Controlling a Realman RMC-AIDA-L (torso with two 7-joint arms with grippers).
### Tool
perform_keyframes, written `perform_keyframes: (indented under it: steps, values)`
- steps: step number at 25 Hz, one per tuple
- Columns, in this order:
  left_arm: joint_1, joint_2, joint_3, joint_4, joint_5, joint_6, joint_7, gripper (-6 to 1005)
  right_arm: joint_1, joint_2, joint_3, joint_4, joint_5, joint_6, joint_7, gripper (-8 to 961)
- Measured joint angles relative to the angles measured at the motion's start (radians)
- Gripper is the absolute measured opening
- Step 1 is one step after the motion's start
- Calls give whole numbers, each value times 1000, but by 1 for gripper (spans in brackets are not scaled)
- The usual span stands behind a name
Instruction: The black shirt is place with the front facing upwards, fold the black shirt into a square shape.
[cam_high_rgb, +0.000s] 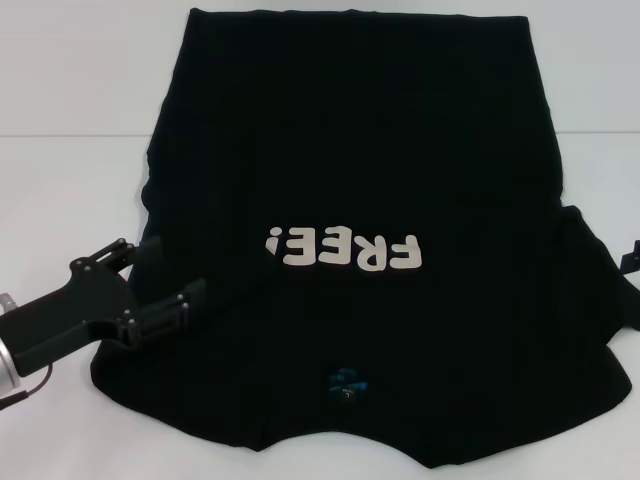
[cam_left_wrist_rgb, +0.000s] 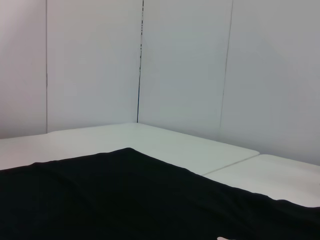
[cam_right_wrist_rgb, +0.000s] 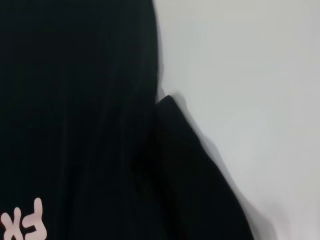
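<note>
Black shirt (cam_high_rgb: 380, 180) under left pincer (cam_high_rgb: 170, 275), open.

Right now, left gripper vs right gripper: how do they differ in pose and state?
The left gripper is fully in the head view, fingers open, over the left sleeve edge of the black shirt. The right gripper shows only as a sliver at the frame's right edge beside the shirt; open or shut cannot be told. Both are black and near the shirt's sides.

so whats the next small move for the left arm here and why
Probably none yet: while the right gripper moves in, keep the left gripper still and open. Its fingers are open over the black shirt, which lies flat and unfolded, lettering up. The right gripper barely shows at the shirt's other side.
</note>
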Motion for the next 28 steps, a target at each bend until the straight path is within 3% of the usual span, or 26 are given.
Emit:
perform_keyframes:
  steps: [28]
  values:
    - [3,2,-1,-12,-4,1,24,850,22,39,-65,33,0,97,-13,896]
